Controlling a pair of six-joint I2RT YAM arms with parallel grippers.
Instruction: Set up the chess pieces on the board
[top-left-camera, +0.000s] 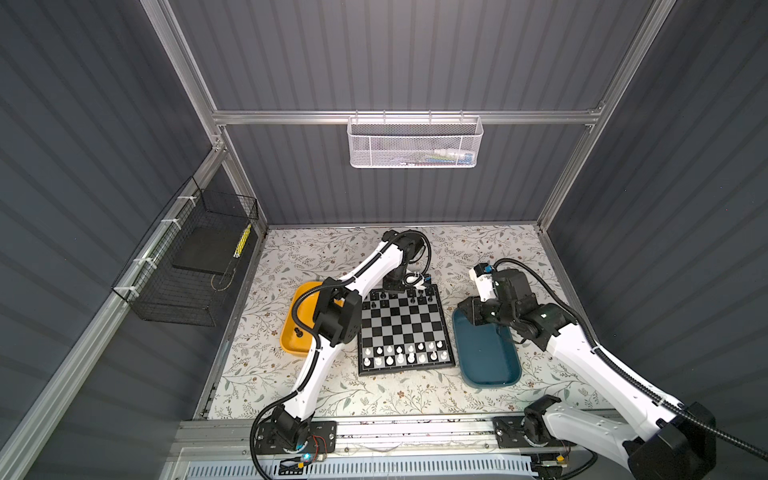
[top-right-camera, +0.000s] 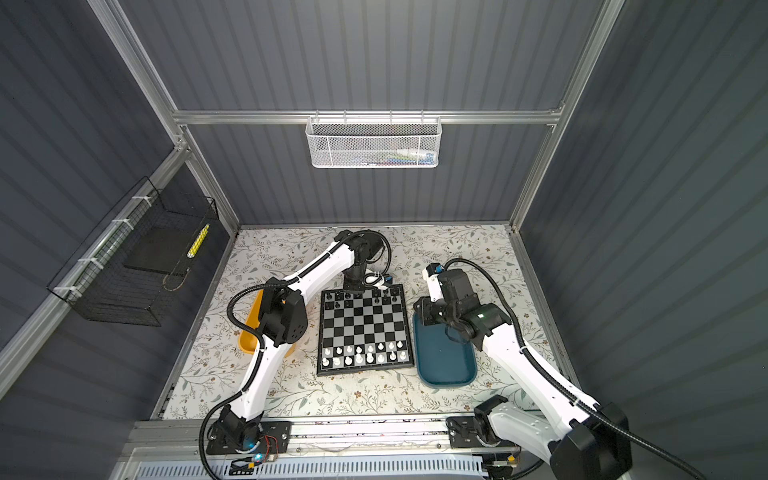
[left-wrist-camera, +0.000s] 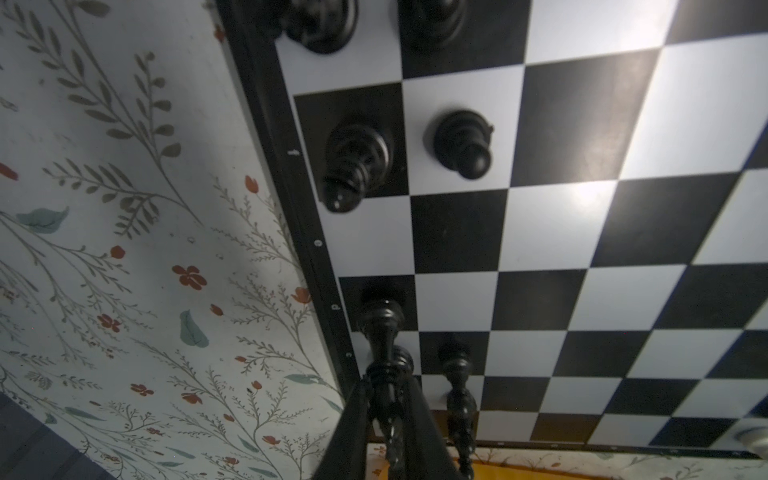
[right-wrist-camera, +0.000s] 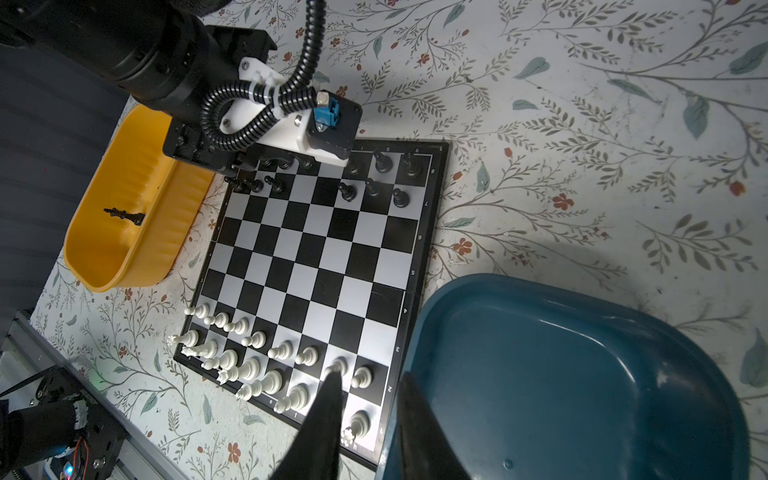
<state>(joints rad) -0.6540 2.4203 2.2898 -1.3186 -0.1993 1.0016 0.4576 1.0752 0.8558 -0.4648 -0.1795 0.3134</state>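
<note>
The board lies mid-table. White chess pieces fill its two near rows and black chess pieces stand along its far rows. My left gripper hangs over the far edge, its fingers shut on a tall black piece that stands on a back-row square. A bishop and a pawn stand close by. My right gripper is open and holds nothing, hovering over the far end of the teal tray beside the board's corner.
A yellow tray left of the board holds one black piece lying on its side. The teal tray has nothing in it. A white mesh basket hangs on the back rail and a black wire basket on the left wall.
</note>
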